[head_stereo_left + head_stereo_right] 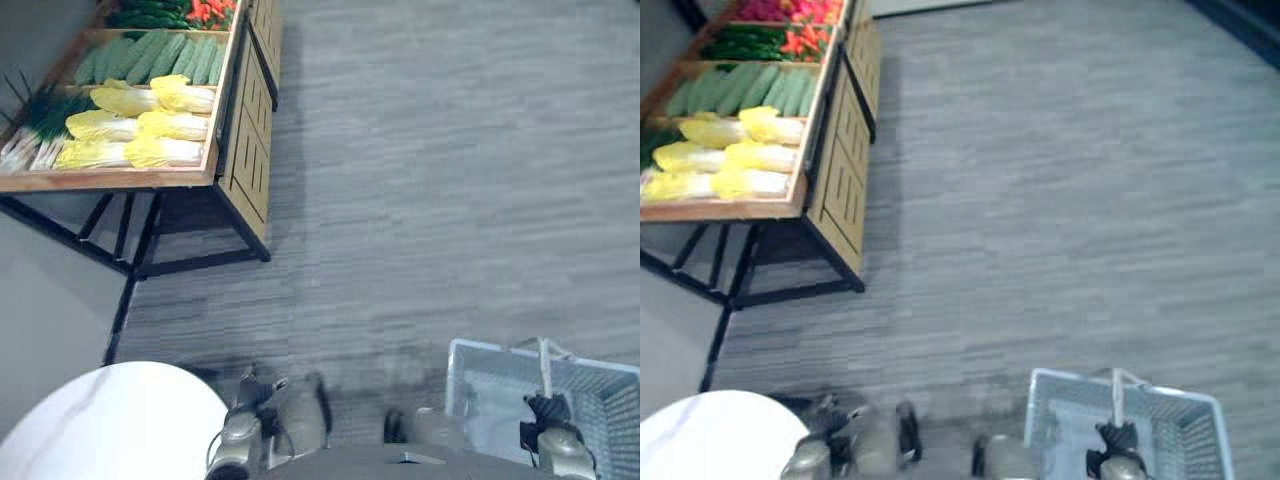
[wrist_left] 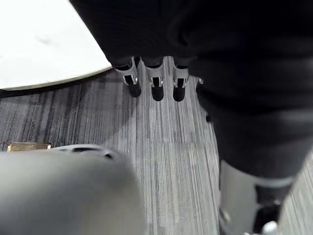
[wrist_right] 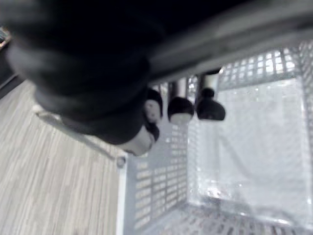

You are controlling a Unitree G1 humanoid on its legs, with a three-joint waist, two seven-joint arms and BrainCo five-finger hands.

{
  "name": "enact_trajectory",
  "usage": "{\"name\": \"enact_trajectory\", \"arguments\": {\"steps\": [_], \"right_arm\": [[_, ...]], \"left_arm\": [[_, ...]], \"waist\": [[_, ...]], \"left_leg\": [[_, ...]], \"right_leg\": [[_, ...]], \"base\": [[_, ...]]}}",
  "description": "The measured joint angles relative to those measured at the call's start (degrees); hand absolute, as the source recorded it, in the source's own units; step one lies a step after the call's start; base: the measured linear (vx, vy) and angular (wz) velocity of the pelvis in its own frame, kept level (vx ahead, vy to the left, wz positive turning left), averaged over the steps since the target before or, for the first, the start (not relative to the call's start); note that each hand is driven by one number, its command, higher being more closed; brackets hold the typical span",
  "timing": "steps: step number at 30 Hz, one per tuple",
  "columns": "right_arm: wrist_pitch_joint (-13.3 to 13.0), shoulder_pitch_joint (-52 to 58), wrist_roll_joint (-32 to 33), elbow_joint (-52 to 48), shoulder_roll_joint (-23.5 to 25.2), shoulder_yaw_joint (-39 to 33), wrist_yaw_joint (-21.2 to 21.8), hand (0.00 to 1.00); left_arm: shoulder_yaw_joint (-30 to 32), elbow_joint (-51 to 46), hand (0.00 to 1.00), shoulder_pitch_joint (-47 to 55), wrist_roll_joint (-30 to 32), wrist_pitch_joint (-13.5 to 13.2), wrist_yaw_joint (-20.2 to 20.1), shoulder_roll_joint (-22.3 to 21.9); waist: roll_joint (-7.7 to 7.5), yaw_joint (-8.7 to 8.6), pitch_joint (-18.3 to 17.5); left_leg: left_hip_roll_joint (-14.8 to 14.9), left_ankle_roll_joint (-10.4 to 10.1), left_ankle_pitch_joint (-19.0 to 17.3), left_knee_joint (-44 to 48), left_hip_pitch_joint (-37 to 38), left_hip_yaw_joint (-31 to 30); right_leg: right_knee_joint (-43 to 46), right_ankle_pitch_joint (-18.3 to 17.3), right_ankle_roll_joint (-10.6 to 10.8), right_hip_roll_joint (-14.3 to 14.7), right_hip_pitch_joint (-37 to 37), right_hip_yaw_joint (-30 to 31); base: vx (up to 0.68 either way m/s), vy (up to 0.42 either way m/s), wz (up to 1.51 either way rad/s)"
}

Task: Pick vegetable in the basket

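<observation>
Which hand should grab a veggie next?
Left. The left hand hangs open and free, on the same side as the stand; the right hand is curled round the basket handle.

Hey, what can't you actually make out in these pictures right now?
The red vegetables are cut off by the top edge in the left eye view, too small to name.
The basket's near side is cut off by the bottom edge there.
The white table is mostly cut off by the lower left corner.

Grey striped carpet floor (image 1: 430,180) all round the wooden counter (image 1: 245,150) on black legs, round white table (image 1: 110,420) near it.
</observation>
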Motion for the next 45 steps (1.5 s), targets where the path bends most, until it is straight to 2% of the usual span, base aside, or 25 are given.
{"name": "enact_trajectory", "arguments": {"steps": [3, 6, 7, 8, 10, 13, 15, 18, 19, 20, 21, 23, 25, 26, 27, 29, 33, 34, 35, 37, 39, 40, 43, 44, 45], "right_arm": [[-0.44, -0.58, -0.07, 1.05, 0.38, 0.43, -0.16, 1.0], [-1.26, -0.51, -0.62, 5.53, 2.66, 0.33, 0.09, 1.0], [-1.27, -1.63, -0.41, 7.9, 3.86, -0.61, 0.12, 1.0], [-1.24, -1.65, -0.36, 8.41, 4.47, -0.92, 0.18, 1.0], [-1.29, -0.47, -0.33, 8.62, 5.93, -0.92, 0.4, 1.0], [-1.84, 0.13, 0.14, 8.43, 6.31, -1.06, 1.01, 1.0], [-2.1, -0.01, 0.19, 8.11, 6.37, -2.01, 1.29, 1.0], [-2.17, -0.63, 1.29, 8.31, 6.43, -2.48, 1.8, 1.0], [-2.23, -0.09, 1.33, 8.52, 6.47, -2.73, 2.14, 1.0], [-2.23, 0.24, 1.31, 8.74, 6.31, -3.25, 2.2, 1.0], [-2.16, -0.76, 1.32, 10.0, 5.74, -4.66, 2.13, 1.0], [-2.14, -2.15, 1.41, 10.95, 4.76, -4.99, 2.34, 1.0], [-1.75, -3.39, 1.24, 10.97, 4.22, -3.91, 2.75, 1.0], [-1.54, -3.28, 1.26, 11.03, 4.11, -3.37, 2.75, 1.0], [-1.54, -3.16, 1.27, 11.06, 4.42, -1.83, 2.77, 1.0], [-1.55, -3.95, 1.29, 11.1, 4.59, -0.86, 2.78, 1.0], [-1.59, -5.96, 1.26, 11.09, 3.58, -0.38, 2.91, 1.0], [-1.6, -5.97, 1.26, 11.11, 2.55, 0.1, 3.09, 1.0], [-1.55, -5.97, 1.25, 11.4, 2.99, 0.12, 3.1, 1.0], [-1.56, -7.52, 0.94, 12.24, 2.67, 0.61, 3.26, 1.0], [-1.58, -7.91, 0.48, 12.06, 2.14, 0.57, 3.22, 1.0], [-1.61, -8.21, 0.61, 11.92, 2.01, 0.49, 3.23, 1.0], [-1.94, -7.63, 0.65, 11.41, 1.98, 0.24, 3.18, 1.0], [-2.4, -7.52, 0.74, 11.05, 2.02, 0.14, 3.28, 1.0], [-2.99, -7.17, 0.8, 10.69, 2.03, -0.45, 3.37, 1.0]], "left_arm": [[-0.07, -0.47, 0.0, 0.11, 0.11, 0.3, 0.08, 0.47], [-0.16, 0.0, 0.0, 0.01, 0.06, 0.56, 0.09, 2.78], [0.05, -0.02, 0.0, -0.28, 0.07, 0.73, 0.06, 3.57], [0.04, 0.04, 0.0, -0.14, 0.14, 0.87, 0.06, 4.15], [-0.7, 0.36, 0.0, 1.42, 0.28, 2.21, 0.07, 5.46], [-1.04, 0.31, 0.0, 1.48, 0.3, 2.88, 0.13, 5.72], [-0.92, 0.47, 0.0, -0.03, 0.38, 3.09, 0.12, 4.84], [-0.77, 0.22, 0.0, -0.53, 0.53, 3.02, 0.14, 4.62], [-0.34, 0.3, 0.0, 0.14, 1.17, 2.89, 0.12, 4.8], [0.26, 0.61, 0.0, 0.15, 2.06, 2.86, 0.12, 4.98], [1.11, 2.17, 0.0, -0.24, 2.81, 2.82, 0.01, 3.2], [2.77, 2.51, 0.0, 0.86, 2.8, 2.52, 0.04, 1.06], [4.32, 2.28, 0.0, 1.57, 2.61, 2.34, -0.16, -0.19], [4.5, 2.01, 0.0, 2.02, 2.63, 2.28, -0.11, -0.16], [4.57, 1.69, 0.0, 2.85, 2.57, 2.09, 0.02, 0.26], [4.71, 1.37, 0.0, 3.14, 2.12, 1.67, 0.07, 0.78], [2.86, 0.07, 0.0, 2.45, 2.12, 1.51, -0.03, 0.91], [1.94, 0.33, 0.0, 2.55, 2.21, 1.63, -0.22, 0.65], [1.83, 0.77, 0.0, 2.61, 2.21, 1.72, -0.33, 1.19], [2.12, 1.77, 0.0, 2.38, 2.16, 2.11, -1.03, 2.32], [1.88, 2.16, 0.0, 2.59, 2.18, 2.65, -1.18, 2.54], [0.91, 2.17, 0.0, 2.78, 2.22, 3.31, -1.2, 3.0], [-0.63, 1.7, 0.0, 3.08, 2.19, 3.33, -1.18, 3.27], [-0.9, 1.24, 0.0, 2.76, 2.2, 3.16, -1.18, 3.34], [-0.83, 1.2, 0.0, 2.1, 2.21, 3.07, -1.19, 3.89]], "waist": [[-0.73, 0.7, -0.33], [-6.15, 1.95, -3.29], [-7.74, 1.65, -2.24], [-8.31, 1.64, -1.91], [-8.06, -0.17, -1.48], [-8.39, -0.37, -1.53], [-6.28, -1.19, -0.25], [-5.63, -2.1, 0.09], [-6.5, -2.82, -0.33], [-6.74, -2.85, -0.47], [-4.0, -2.4, -0.6], [-2.56, -2.12, -1.17], [-0.06, -1.6, 0.06], [-0.02, -1.01, 0.1], [-0.84, 0.49, 0.59], [-1.94, 1.29, 0.86], [-2.51, 3.3, 0.64], [-2.27, 3.12, 0.31], [-3.08, 3.32, -0.33], [-4.92, 3.45, -0.84], [-4.89, 2.88, -0.92], [-5.06, 2.07, -0.89], [-3.62, 1.41, -0.61], [-3.51, 0.3, -0.69], [-3.25, -0.14, -0.7]], "left_leg": [[-1.43, 0.66, 4.92, -3.02, -0.22, 0.35], [-5.37, 5.19, 2.96, -2.05, 1.21, 1.15], [-5.9, 6.0, 1.5, -2.0, 4.58, 1.59], [-6.12, 6.06, 0.86, -2.15, 6.26, 1.57], [-5.38, 6.04, -1.28, -7.27, 14.6, -1.55], [-5.01, 5.78, -2.59, -12.33, 20.67, -4.35], [-2.71, 5.7, -2.57, -15.07, 24.6, -6.93], [-1.52, 5.52, -2.68, -15.33, 27.13, -8.09], [-2.06, 3.85, -3.43, -16.26, 29.5, -7.99], [-1.79, 2.29, -4.43, -16.18, 30.97, -8.17], [0.76, 0.77, -5.42, -13.74, 31.91, -7.92], [2.46, -0.5, -4.25, -4.02, 27.91, -8.58], [4.9, -5.17, -0.12, 21.24, 17.7, -12.76], [5.12, -5.32, -0.09, 26.8, 15.48, -12.36], [5.66, -4.48, -1.06, 34.69, 11.26, -8.92], [5.74, -2.23, -2.72, 33.29, 6.37, -3.32], [0.75, 1.6, -1.18, 7.89, 2.66, 16.47], [-0.69, 7.4, 2.68, 1.47, 3.1, 27.11], [-1.36, 13.57, 0.46, -0.12, 4.5, 32.19], [-6.81, 16.62, -2.84, -3.47, 6.06, 26.87], [-8.87, 15.62, -3.02, -5.58, 8.2, 22.19], [-10.27, 14.56, -3.2, -8.21, 12.85, 15.23], [-9.97, 12.67, -2.08, -11.68, 18.02, 6.61], [-8.9, 11.58, -1.41, -13.05, 19.41, 1.8], [-8.15, 10.33, -0.81, -13.54, 19.71, -3.19]], "right_leg": [[-3.9, 0.41, 0.86, 0.18, 3.7, 3.02], [1.43, -1.31, 4.14, -3.94, 2.64, 4.45], [14.75, 0.95, 8.88, -5.41, -1.16, 4.35], [20.54, 4.23, 11.05, -5.96, -2.7, 4.15], [34.97, 24.84, 11.59, -6.65, -6.8, 1.45], [42.05, 13.14, 9.45, -7.06, -13.09, -0.16], [31.92, 5.94, 6.17, -7.05, -17.0, -5.1], [7.01, 9.65, 6.12, -7.17, -19.12, -3.74], [-6.04, 16.59, 7.1, -7.82, -18.38, 1.25], [-4.89, 22.08, 6.83, -8.07, -18.09, 1.58], [1.76, 18.92, 2.71, -6.21, -19.36, 1.35], [4.21, 15.29, 1.73, -4.88, -19.42, 1.08], [-0.7, 13.37, 0.62, -2.48, -11.52, -0.59], [-2.46, 13.21, 0.51, -2.02, -9.04, -0.73], [-7.24, 12.99, 0.38, -1.8, -2.38, -1.66], [-12.05, 12.85, 0.59, -2.0, 3.32, -3.28], [-17.58, 11.69, 2.2, -3.34, 9.84, -8.62], [-18.11, 9.84, 3.71, -3.27, 11.62, -11.42], [-16.86, 7.5, 5.07, -3.71, 12.62, -13.53], [4.17, 3.66, 9.3, -9.27, 7.68, -16.99], [20.42, 9.0, 12.06, -12.45, 2.57, -15.76], [34.05, 8.37, 12.89, -12.77, -2.95, -9.5], [32.92, 5.02, 10.48, -11.57, -7.05, -6.69], [26.49, 3.91, 8.71, -9.1, -9.73, -0.97], [17.34, 3.39, 9.65, -6.56, -11.55, 7.49]], "base": [[0.31, 0.089, -0.59], [0.57, 0.166, -0.2], [0.52, 0.092, 0.17], [0.48, 0.126, 0.43], [0.49, 0.146, 0.78], [0.53, -0.032, 0.66], [0.52, -0.121, 0.85], [0.63, -0.266, 0.79], [0.59, -0.304, 0.76], [0.7, -0.381, 0.61], [0.44, -0.259, 0.1], [0.46, -0.293, -0.06], [0.62, -0.335, 0.14], [0.51, -0.183, 0.12], [0.38, -0.128, 0.1], [0.52, -0.169, 0.35], [0.43, -0.024, 0.58], [0.41, 0.03, 1.1], [0.64, 0.057, 1.48], [0.68, 0.111, 1.63], [0.56, 0.062, 1.68], [0.58, -0.025, 2.1], [0.52, -0.178, 1.82], [0.57, -0.39, 2.47], [0.43, -0.379, 2.62]]}}
